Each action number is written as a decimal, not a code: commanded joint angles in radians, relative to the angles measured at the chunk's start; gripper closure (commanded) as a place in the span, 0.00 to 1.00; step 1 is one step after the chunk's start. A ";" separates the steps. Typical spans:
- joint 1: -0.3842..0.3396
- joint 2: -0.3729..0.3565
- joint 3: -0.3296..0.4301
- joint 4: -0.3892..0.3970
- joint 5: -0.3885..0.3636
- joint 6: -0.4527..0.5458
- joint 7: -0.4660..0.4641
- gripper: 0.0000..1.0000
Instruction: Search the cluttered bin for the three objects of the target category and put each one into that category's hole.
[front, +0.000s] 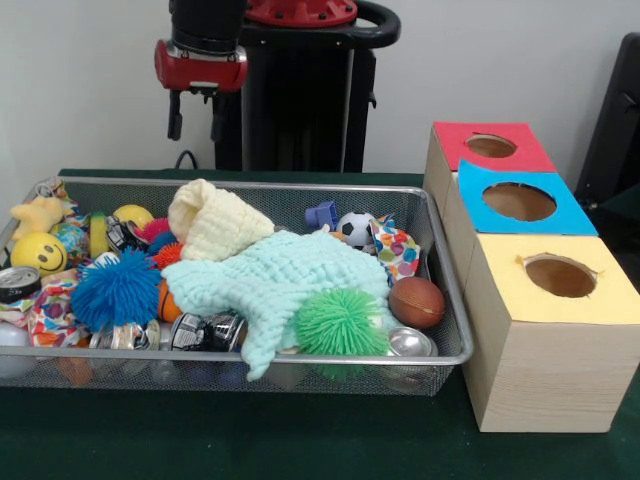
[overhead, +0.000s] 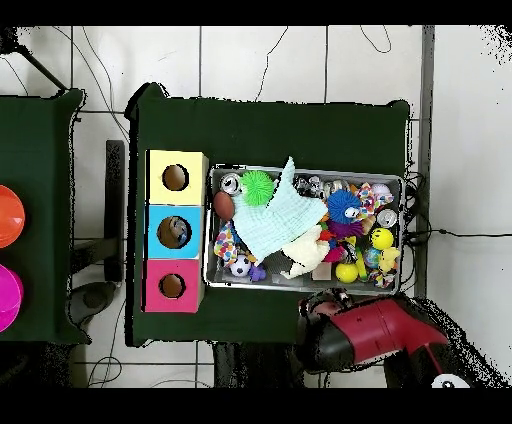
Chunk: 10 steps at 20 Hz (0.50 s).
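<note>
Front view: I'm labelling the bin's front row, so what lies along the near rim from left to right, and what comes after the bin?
Black can → blue spiky ball → green spiky ball → silver can → yellow-topped box.

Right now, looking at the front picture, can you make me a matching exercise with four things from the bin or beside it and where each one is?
Things:
1. green spiky ball
2. blue spiky ball
3. yellow box
4. red box

Places:
A. farthest from the camera in the row of boxes
B. at the bin's front edge, next to a metal can
C. nearest to the camera in the row of boxes
D. in the left part of the bin

Pairs: 1-B, 2-D, 3-C, 4-A
</note>
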 joint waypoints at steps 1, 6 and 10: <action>0.020 0.000 -0.060 -0.098 0.086 -0.017 0.194 0.00; 0.031 0.002 -0.077 -0.105 0.114 -0.030 0.176 0.00; 0.024 0.011 -0.079 -0.106 0.144 -0.044 0.157 0.00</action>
